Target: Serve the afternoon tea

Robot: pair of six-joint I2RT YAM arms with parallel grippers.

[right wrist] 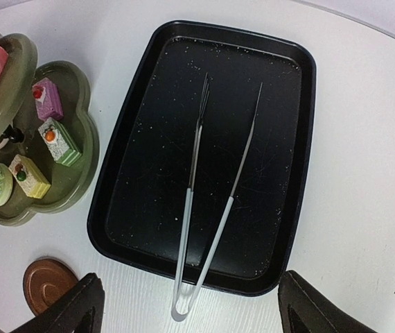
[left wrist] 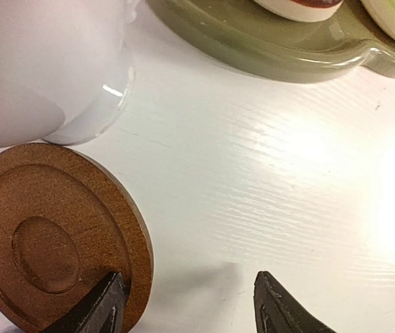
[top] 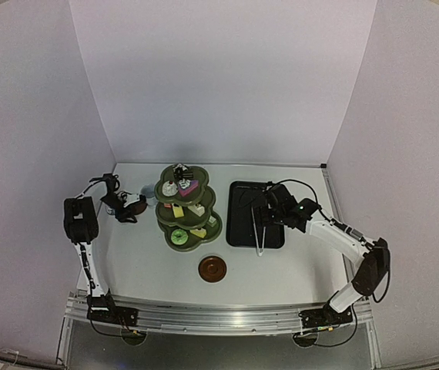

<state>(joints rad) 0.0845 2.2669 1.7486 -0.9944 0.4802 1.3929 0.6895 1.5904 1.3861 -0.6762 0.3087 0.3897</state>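
- Two hands, both with fingers spread wide and gripping nothing.
- My left hand (left wrist: 189, 284) hangs low over the bench (left wrist: 267, 173). One finger overlaps the edge of a brown coaster (left wrist: 52, 236), which sits just beside the white mug (left wrist: 38, 62).
- My right hand (right wrist: 189, 277) hovers over the near rim of the black tray (right wrist: 301, 139), where the tongs (right wrist: 196, 159) lie.
- Small cakes (right wrist: 59, 141) sit on the olive stand (right wrist: 86, 149), with a second coaster (right wrist: 45, 284) near it.

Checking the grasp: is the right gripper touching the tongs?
Apart. Right wrist view: the tongs lie between the fingers of the open right gripper, with a gap on each side.
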